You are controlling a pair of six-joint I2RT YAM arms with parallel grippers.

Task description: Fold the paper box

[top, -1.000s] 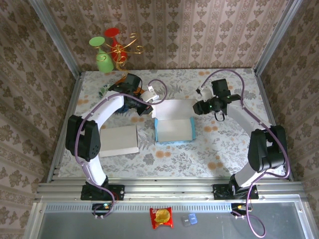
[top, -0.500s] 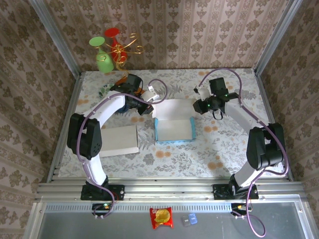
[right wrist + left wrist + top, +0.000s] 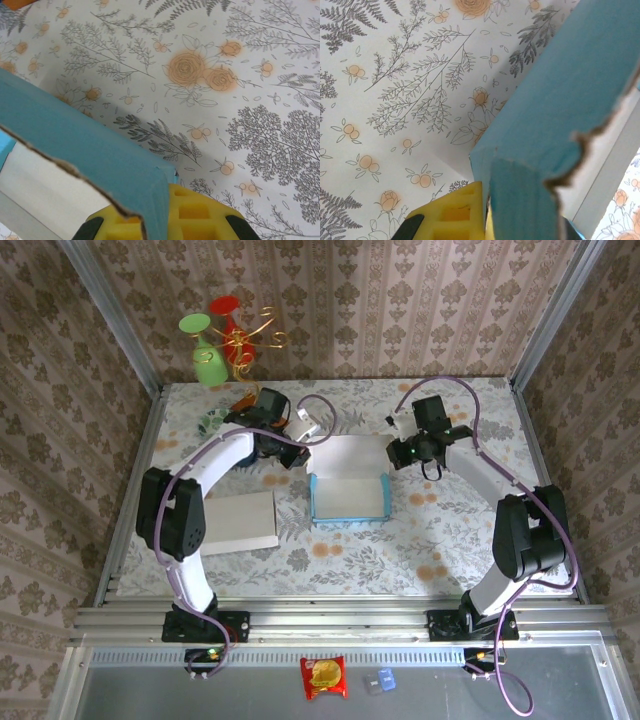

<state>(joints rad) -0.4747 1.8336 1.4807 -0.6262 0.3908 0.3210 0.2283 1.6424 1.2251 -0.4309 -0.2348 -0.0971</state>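
Two grippers are engaged, one at each far corner of the paper box (image 3: 348, 502). The jaws of the left gripper (image 3: 291, 455) are closed narrow on the left corner of the raised lid. In the left wrist view, the ragged edge of the lid runs down beside the yellow finger pad (image 3: 451, 216). The jaws of the right gripper (image 3: 399, 453) are likewise closed narrow, with the right corner of the lid lying against its yellow pad (image 3: 197, 220). Between the two grippers stands the white rear panel (image 3: 350, 454) of the box. The box rests at mid-width of the tabletop (image 3: 450, 540), somewhat nearer the far edge than the near edge. Its white floor faces up and its blue walls are raised. Its long axis runs left to right, parallel to the far edge, so each arm holds the end on its own side, and the body of the box extends from both grippers toward the near edge. A flat white sheet (image 3: 238, 522) lies apart from the box, toward the left edge. The step in hand appears to be closing the lid. Judged from this layout, the coming move calls for each gripper to travel toward the near edge with the lid. The two travels should match, since an uneven pull could skew the box or tear the frayed cardboard.
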